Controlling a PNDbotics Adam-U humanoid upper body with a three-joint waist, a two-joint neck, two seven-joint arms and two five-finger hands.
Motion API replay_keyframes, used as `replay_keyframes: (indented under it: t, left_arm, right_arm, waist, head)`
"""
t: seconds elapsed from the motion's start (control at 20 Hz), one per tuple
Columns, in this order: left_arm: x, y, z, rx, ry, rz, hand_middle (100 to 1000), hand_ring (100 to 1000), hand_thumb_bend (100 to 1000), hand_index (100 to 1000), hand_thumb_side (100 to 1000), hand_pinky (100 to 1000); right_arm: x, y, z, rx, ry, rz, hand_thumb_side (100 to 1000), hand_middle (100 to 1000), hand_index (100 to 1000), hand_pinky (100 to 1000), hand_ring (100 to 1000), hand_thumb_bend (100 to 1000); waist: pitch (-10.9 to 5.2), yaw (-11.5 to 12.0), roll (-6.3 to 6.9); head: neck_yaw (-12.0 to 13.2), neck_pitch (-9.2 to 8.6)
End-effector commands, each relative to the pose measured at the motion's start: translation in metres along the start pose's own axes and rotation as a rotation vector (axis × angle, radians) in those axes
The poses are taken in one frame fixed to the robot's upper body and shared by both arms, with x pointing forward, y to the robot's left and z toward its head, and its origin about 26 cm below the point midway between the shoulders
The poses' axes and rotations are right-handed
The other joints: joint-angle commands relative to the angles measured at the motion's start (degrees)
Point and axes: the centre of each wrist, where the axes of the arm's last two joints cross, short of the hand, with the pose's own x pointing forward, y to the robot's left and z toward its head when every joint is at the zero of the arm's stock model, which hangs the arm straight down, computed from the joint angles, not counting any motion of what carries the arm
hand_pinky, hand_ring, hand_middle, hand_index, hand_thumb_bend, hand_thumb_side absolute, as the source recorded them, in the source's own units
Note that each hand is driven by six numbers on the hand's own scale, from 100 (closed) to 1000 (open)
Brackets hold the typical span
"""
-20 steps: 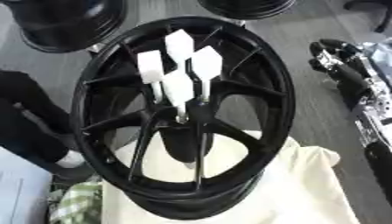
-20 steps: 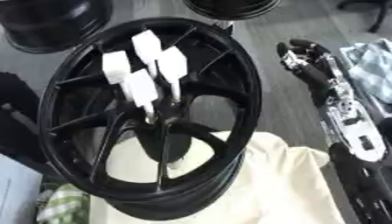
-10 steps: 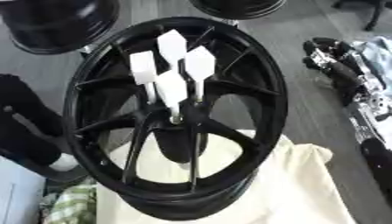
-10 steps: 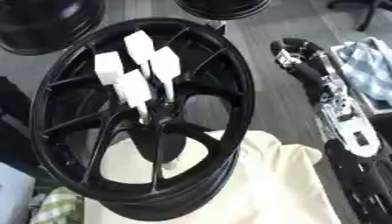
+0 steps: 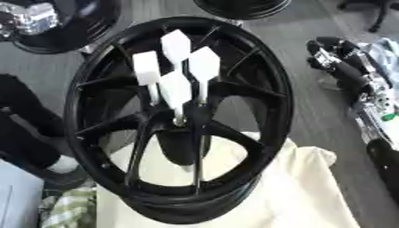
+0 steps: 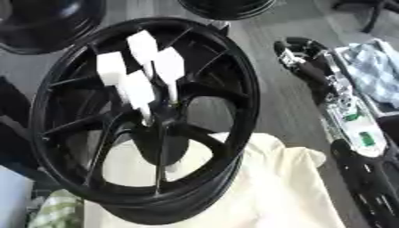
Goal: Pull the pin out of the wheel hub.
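Observation:
A large black wheel (image 5: 265,89) leans tilted on a cream cloth (image 5: 311,191). Several white pins with chunky cube-shaped heads (image 5: 175,89) stand bunched together out of its hub (image 5: 185,124). My right arm, black with silver joints, lies along the right edge of both views. Its hand (image 6: 300,55) shows at the upper right, well apart from the wheel's rim and the pins. Nothing touches the pins.
Other black wheels lie on the grey floor at the top left (image 5: 78,22) and the top middle (image 5: 242,6). A bluish cloth (image 6: 378,67) lies at the far right. A green checked cloth (image 5: 66,209) shows at the lower left. A dark trouser leg with a white shoe (image 5: 61,164) stands at the left.
The whole picture has shifted a little, so the camera has moved. The wheel, the pins and my right arm keep their places relative to each other.

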Motion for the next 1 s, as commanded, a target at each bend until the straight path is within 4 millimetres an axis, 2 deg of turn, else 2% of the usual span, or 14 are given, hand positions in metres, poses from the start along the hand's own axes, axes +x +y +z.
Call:
replay_keyframes:
  t: [0.05,0.1,0.4,1.0]
  left_arm:
    - [0.004,0.003,0.003,-0.016,0.033,-0.053,814,815,290,873,697,864]
    - [0.004,0.002,0.002,-0.027,0.043,-0.060,813,817,325,873,674,867]
    - [0.000,-0.004,-0.002,-0.081,0.092,-0.096,799,813,407,849,569,865]
    - [-0.017,-0.017,-0.031,-0.131,0.160,-0.139,770,796,461,824,482,849]
  right_arm:
    - [0.012,-0.005,-0.002,0.009,-0.032,0.031,341,646,750,771,652,408]
    - [0.011,-0.005,-0.002,0.009,-0.031,0.031,341,646,750,771,652,408]
    - [0.010,-0.004,-0.002,0.011,-0.027,0.031,342,646,750,771,652,407]
    - [0.007,-0.004,-0.001,0.012,-0.019,0.027,344,646,750,771,653,406]
  waist:
    - [-0.96,0.14,-0.12]
    - [-0.98,0.13,-0.10]
    - [-1.04,0.08,-0.05]
    - [-0.97,-0.15,0.06]
  head:
    - [0.34,-0.09]
    - [0.43,-0.09]
    - [1.10,-0.09]
    - [1.91,-0.09]
